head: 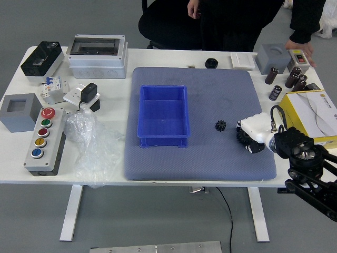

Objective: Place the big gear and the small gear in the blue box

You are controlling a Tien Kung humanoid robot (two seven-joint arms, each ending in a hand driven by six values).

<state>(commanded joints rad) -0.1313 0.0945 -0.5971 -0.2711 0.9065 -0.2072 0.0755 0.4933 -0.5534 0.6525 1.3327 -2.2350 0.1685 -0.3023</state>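
Big gear (243, 137) sits on the grey-blue mat (200, 162), toward its right side, partly covered by the robot's right hand (258, 128). The hand is white on its back and lies low over the gear, reaching in from the right. How far it is open, and whether it has hold of the gear, I cannot tell, because its own back and the dark gear against dark parts hide the contact. Just to the left lies the small gear (220, 125), apart from the hand and flat on the mat. Farther left stands the blue box (163, 142), upright, with neither gear in it. The step in hand looks to be picking up the big gear. The next move calls for a sure hold, then a lift high enough to pass over the small gear and the box wall before letting go inside; a loose hold could let the gear slip or knock the small one. Past the mat's right edge is a yellow box (316, 110). At the table's far side, a person's hand (301, 49) rests by a small switch box (298, 59), and the other hand (194, 9) hangs back from the table.
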